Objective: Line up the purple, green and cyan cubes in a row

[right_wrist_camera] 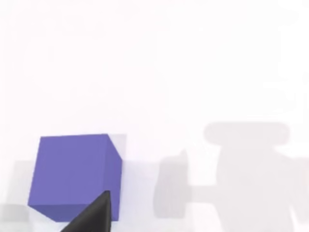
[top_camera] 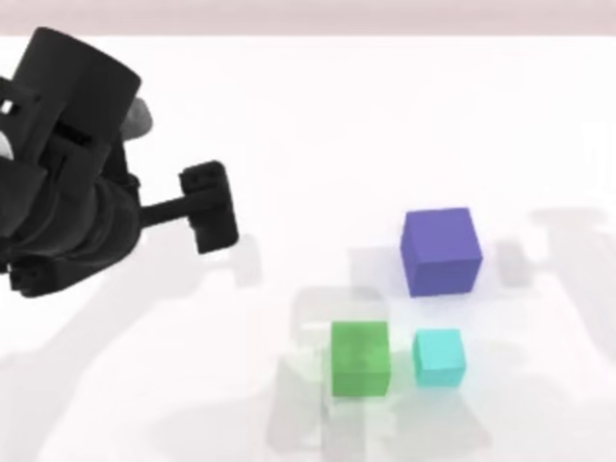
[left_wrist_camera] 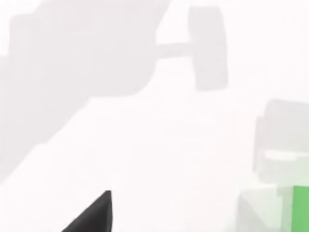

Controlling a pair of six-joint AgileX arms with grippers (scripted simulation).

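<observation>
The purple cube [top_camera: 441, 250], the largest, stands right of the table's middle. In front of it the green cube [top_camera: 360, 357] and the smaller cyan cube [top_camera: 438, 357] sit side by side with a narrow gap between them. The purple cube is apart from both, behind the cyan one. My left gripper [top_camera: 207, 207] hovers at the left, well away from all three cubes. An edge of the green cube [left_wrist_camera: 301, 208] shows in the left wrist view. My right arm is out of the top view. Its wrist view shows the purple cube [right_wrist_camera: 72, 174] close by, just beyond a dark tip of the right gripper [right_wrist_camera: 94, 215].
The bulky left arm [top_camera: 67, 164] fills the far left of the white table [top_camera: 318, 135]. Soft shadows of the arms lie on the table around the cubes and at the right edge.
</observation>
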